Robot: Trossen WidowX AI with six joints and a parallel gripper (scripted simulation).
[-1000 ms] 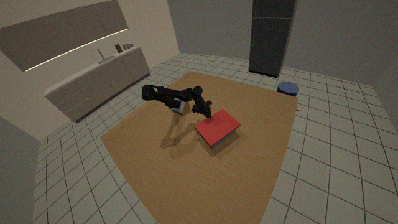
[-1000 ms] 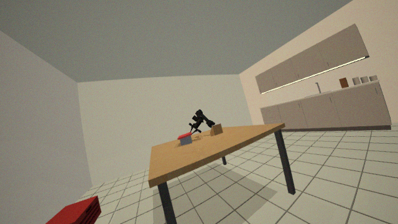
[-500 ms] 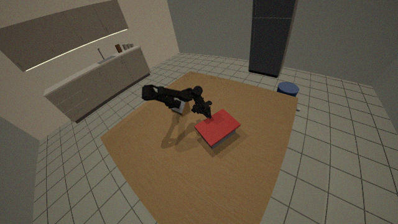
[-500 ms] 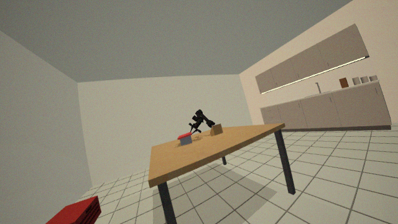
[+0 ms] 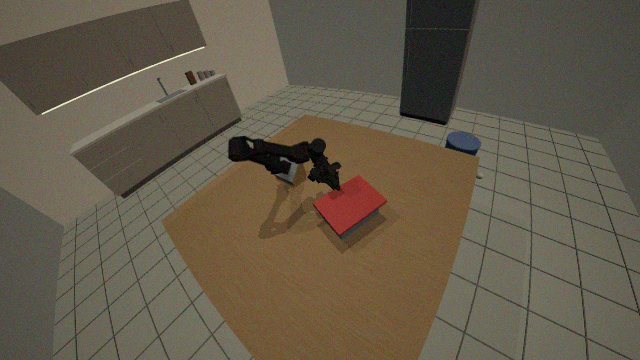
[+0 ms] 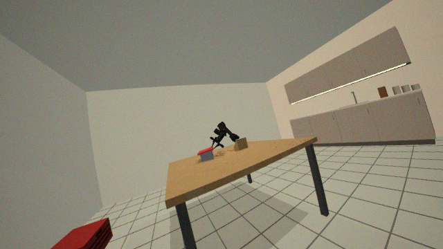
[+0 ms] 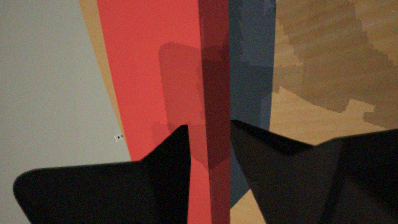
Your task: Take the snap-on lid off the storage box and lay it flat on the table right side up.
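The red lid (image 5: 350, 205) (image 6: 205, 151) (image 7: 150, 30) lies over the blue-grey storage box (image 5: 362, 222) (image 6: 207, 156) (image 7: 252, 40), right side up. The box stands on the table (image 5: 280, 280) (image 6: 239, 162). My gripper (image 5: 339, 189) (image 6: 212, 147) (image 7: 208, 129) is shut on the lid's edge on the arm's side. In the wrist view one finger is over the lid's top and the other is at the lower side of its rim, beside the box wall. Whether a gap has opened between lid and box at that edge is too small to tell.
A small block (image 5: 290, 172) (image 6: 241, 144) stands on the table below the arm, grey on one side and tan on another. A blue round bin (image 5: 463, 143) stands on the floor beyond the table's edge. A red object (image 6: 83, 235) is on the floor.
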